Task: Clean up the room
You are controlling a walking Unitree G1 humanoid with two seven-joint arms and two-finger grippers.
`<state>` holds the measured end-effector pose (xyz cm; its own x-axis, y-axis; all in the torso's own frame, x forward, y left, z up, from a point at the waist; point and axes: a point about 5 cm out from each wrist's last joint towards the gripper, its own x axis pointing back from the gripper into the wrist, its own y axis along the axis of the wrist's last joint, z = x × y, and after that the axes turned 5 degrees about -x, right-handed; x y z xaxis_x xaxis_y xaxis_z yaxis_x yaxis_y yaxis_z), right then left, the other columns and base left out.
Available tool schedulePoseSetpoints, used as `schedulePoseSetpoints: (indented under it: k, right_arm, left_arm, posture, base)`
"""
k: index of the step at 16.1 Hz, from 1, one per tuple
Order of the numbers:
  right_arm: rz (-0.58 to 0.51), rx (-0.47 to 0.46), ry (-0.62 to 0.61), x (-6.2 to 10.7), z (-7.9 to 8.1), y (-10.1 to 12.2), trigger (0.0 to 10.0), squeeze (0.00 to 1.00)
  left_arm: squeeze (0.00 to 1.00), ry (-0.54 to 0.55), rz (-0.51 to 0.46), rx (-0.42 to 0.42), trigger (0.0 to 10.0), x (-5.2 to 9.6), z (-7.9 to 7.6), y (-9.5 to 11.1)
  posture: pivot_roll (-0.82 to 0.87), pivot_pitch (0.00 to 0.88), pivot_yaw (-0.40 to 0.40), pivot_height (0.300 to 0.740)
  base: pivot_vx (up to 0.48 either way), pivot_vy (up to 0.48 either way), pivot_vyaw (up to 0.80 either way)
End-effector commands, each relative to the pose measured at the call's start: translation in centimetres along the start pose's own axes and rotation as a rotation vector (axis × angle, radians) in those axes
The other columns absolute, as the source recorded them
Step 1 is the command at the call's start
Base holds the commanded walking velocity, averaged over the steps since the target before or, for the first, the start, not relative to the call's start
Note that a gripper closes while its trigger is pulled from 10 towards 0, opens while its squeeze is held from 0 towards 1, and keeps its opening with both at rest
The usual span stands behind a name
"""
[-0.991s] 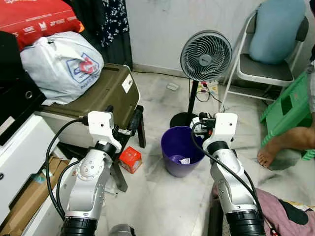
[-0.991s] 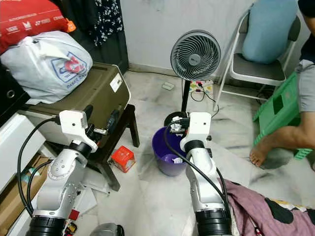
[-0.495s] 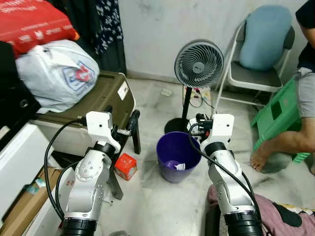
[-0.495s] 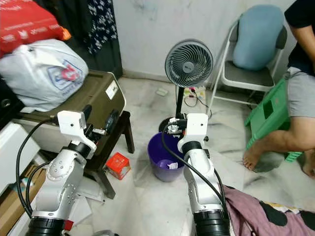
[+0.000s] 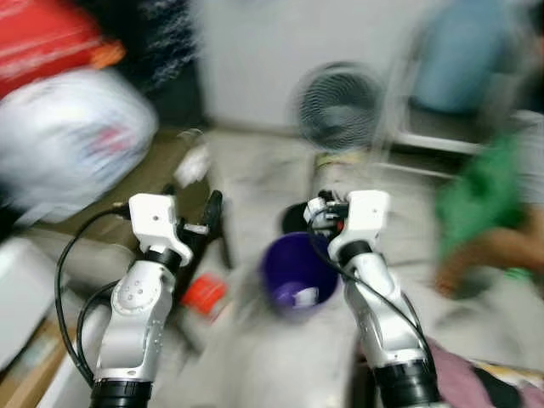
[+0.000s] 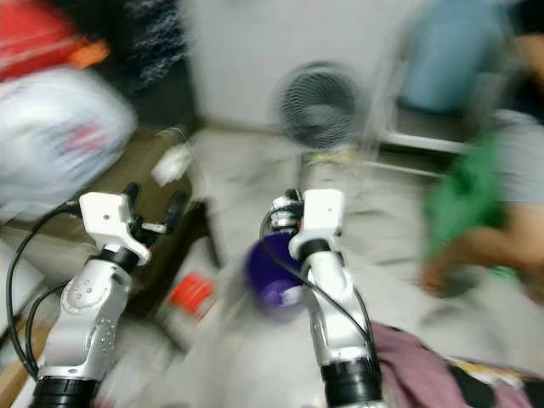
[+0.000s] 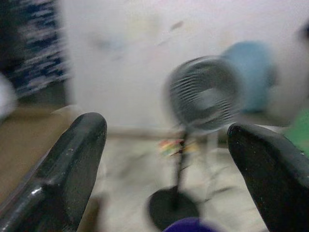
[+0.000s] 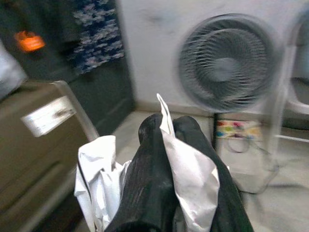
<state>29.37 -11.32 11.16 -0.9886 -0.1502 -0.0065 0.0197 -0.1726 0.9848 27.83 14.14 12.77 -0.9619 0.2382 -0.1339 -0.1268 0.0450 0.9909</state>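
Right wrist view gives the sharpest look: the right gripper [image 8: 166,140] has its two black fingers pressed together on a crumpled white sheet of paper [image 8: 193,179], which bulges out on both sides of them. Beyond it stand a round grey pedestal fan [image 8: 224,63] against the pale wall and an olive-brown storage box [image 8: 38,145] with a white label.

Both eye views are heavily smeared, so only coarse shapes can be trusted. The right gripper [image 5: 319,212] is raised at about twelve o'clock from the round purple plastic bin [image 5: 297,272] on the pale floor [image 5: 255,357], roughly over its far rim. Inside the bin lies a small pale scrap [image 5: 304,297] (probably paper). At nine o'clock from the bin sits a small red-orange box [image 5: 202,293].

The left gripper [image 7: 166,159] has its fingers spread wide apart with nothing between them. A white plastic bag [image 5: 68,140] rests on the olive box, and a person's leg [image 5: 489,251] shows beside a green plastic stool [image 5: 476,191] at three o'clock.
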Motion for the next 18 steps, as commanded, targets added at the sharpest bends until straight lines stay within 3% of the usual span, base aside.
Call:
schedulePoseSetpoints:
  k: [1,13,18]
  right_arm:
    - [-0.009,0.014,-0.039,0.19,-1.27,0.28,10.0,0.00]
    - [-0.012,0.014,-0.039,-0.17,-1.24,0.39,10.0,0.00]
    - [-0.022,0.040,-0.024,-0.54,-0.91,0.56,10.0,0.00]
  left_arm:
    - [0.00,-0.037,-0.013,0.010,10.0,-0.23,-1.08,0.20]
    - [0.00,-0.023,-0.002,0.008,10.0,-0.55,-0.95,0.16]
    - [0.00,0.026,0.005,-0.018,10.0,-0.77,-0.38,0.10]
  posture:
    - [0.04,0.000,0.011,0.740]
    - [0.04,0.000,0.013,0.740]
    - [0.04,0.000,0.010,0.740]
  base:
    - [0.420,0.000,0.00]
    - [0.403,0.000,0.00]
    - [0.000,0.000,0.14]
